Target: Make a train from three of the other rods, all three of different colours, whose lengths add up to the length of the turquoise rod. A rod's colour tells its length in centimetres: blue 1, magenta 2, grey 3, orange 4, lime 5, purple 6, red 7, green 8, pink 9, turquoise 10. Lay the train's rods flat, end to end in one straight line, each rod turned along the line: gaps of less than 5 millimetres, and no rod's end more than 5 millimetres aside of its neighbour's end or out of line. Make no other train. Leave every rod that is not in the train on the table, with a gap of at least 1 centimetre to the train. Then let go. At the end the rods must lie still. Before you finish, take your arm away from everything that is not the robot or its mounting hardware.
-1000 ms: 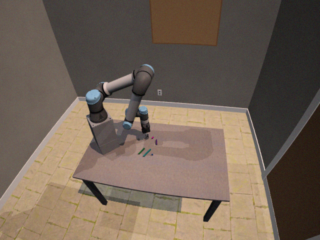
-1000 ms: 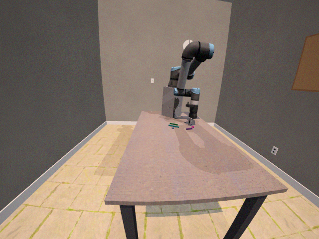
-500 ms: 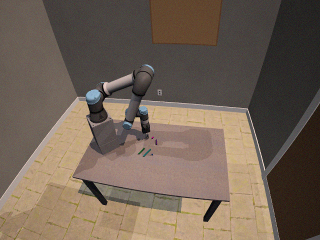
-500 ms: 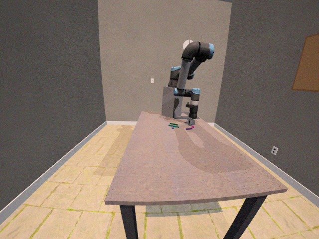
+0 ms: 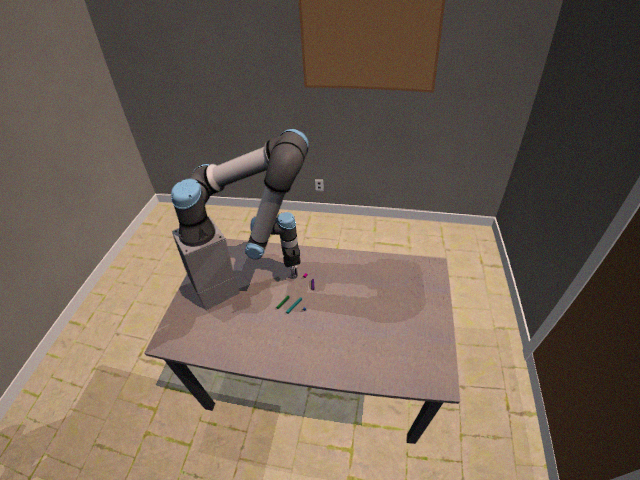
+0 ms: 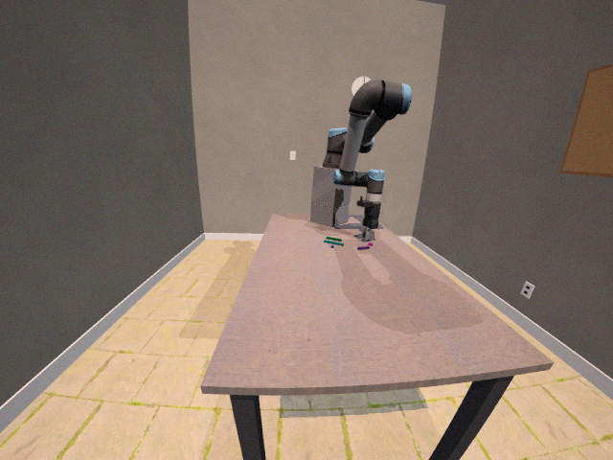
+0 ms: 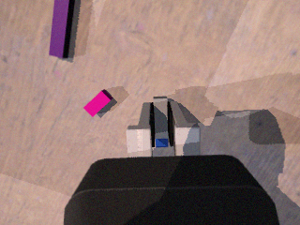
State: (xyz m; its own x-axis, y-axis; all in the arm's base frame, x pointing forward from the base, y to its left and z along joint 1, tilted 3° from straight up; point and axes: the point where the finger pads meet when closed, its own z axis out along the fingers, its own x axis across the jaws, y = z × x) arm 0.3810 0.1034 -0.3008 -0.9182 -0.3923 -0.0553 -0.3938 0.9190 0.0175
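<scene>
My gripper [image 5: 293, 273] stands low over the table's far left part and is shut on a grey rod [image 7: 160, 110], which shows as a grey strip between the fingers in the wrist view. A short magenta rod [image 5: 305, 275] lies just right of the fingers, also seen in the wrist view [image 7: 98, 103]. A purple rod [image 5: 312, 283] lies beyond it, also in the wrist view [image 7: 61, 28]. The green rod [image 5: 282, 302] and the turquoise rod [image 5: 294, 305] lie side by side nearer the table's middle. A tiny blue rod [image 5: 303, 308] lies by the turquoise rod's end.
The robot's grey pedestal [image 5: 206, 268] stands at the table's far left corner, close behind the gripper. The table's far edge is a short way from the nearest rods.
</scene>
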